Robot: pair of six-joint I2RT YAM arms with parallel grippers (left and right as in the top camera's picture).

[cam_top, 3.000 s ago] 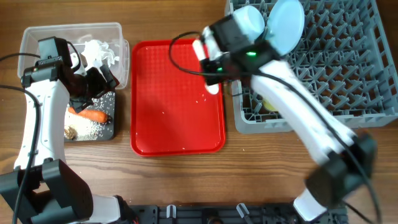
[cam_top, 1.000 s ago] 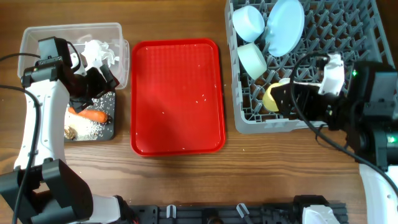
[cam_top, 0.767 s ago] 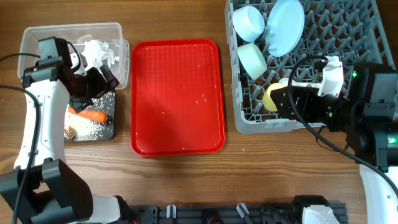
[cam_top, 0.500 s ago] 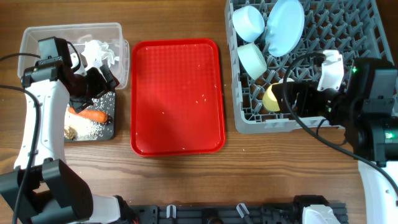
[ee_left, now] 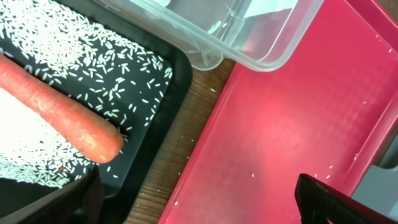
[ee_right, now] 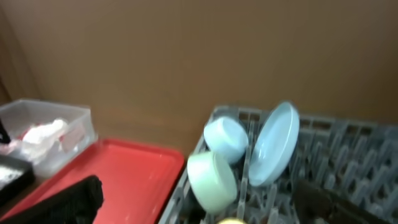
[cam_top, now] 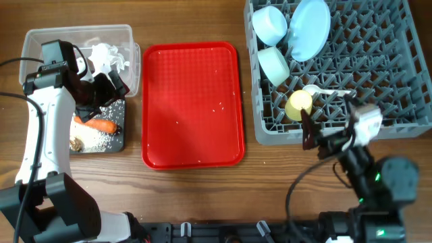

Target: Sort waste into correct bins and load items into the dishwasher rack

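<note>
Sweeping your wide-open, empty right end effector (cam_top: 316, 138) left toward the rice grains (cam_top: 217, 108) on the red tray (cam_top: 182, 81) risks clipping the near wall of the dishwasher rack (cam_top: 378, 67) and jolting the yellow cup (cam_top: 298, 105) inside.

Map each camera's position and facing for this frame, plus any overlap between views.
Overhead: above the table, facing straight down on red tray and dishwasher rack; shows left arm and right claw.
Left wrist: low over the black bin, facing down at carrot and rice; left claw fingers at bottom corners.
Right wrist: high above the rack's near side, facing across it toward plate and bowls; right claw fingers at bottom corners.
Shared: all three see the red tray and clear tub.
</note>
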